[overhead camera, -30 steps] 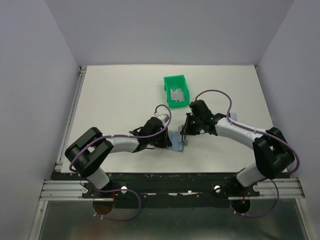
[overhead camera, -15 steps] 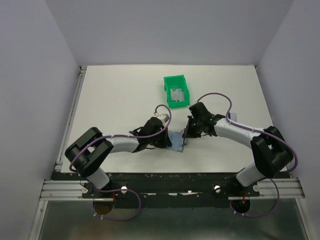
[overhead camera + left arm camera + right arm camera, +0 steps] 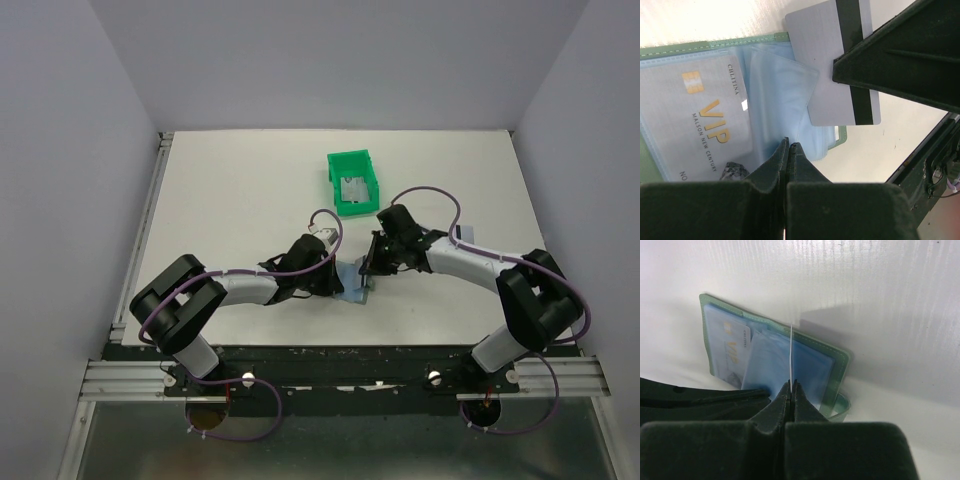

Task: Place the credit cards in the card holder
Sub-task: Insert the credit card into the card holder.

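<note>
The card holder (image 3: 356, 290) lies open on the table between the two arms, green edged (image 3: 700, 46) with pale blue pockets. One credit card with gold VIP lettering (image 3: 705, 125) sits in its left pocket. My right gripper (image 3: 791, 383) is shut on a silvery credit card (image 3: 825, 60) with a black stripe. It holds this card on edge over the holder, one side tucked behind a lifted blue pocket leaf (image 3: 777, 95). My left gripper (image 3: 788, 145) is shut, its tips against that blue leaf. Whether it pinches the leaf I cannot tell.
A bright green bin (image 3: 352, 160) stands behind the holder with another silvery card (image 3: 354, 188) inside. The two wrists (image 3: 395, 245) sit close together over the holder. Walls rise round the white table (image 3: 230, 190).
My right gripper has shifted slightly left with its card, closer over the holder's pockets. The left arm and the holder have stayed in place.
</note>
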You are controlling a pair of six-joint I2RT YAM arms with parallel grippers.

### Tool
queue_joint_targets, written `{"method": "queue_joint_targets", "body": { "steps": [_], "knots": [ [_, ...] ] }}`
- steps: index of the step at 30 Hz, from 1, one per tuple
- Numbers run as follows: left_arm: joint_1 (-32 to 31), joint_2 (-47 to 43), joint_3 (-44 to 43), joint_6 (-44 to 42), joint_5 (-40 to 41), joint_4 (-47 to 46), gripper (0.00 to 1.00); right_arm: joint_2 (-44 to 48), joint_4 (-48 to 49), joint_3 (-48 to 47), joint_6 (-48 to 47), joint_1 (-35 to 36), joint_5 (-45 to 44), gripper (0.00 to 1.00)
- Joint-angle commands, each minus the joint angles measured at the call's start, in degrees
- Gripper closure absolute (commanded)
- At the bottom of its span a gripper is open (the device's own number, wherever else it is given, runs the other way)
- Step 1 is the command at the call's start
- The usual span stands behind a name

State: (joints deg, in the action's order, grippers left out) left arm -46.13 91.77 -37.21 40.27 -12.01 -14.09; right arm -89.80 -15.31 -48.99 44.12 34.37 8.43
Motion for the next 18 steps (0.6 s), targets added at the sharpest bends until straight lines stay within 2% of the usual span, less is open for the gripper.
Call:
{"method": "queue_joint_targets", "body": {
  "steps": [1,7,18],
  "knots": [
    [-0.01,0.08,0.39,-0.46,1.73,1.25,1.00,-1.26,4.05,1.71,-0.35,-0.44,3.08,1.00],
    [-0.01,-4.31,-0.32,-0.72,2.60,3.80,1.00,-1.61,7.92,2.59,-0.61,-0.44,6.07,1.00],
    [0.95,-18.72,-3.04,-2.74,6.21,12.59,1.00,-3.19,14.69,1.45,0.18,-0.44,13.80,1.00]
  ]
}}
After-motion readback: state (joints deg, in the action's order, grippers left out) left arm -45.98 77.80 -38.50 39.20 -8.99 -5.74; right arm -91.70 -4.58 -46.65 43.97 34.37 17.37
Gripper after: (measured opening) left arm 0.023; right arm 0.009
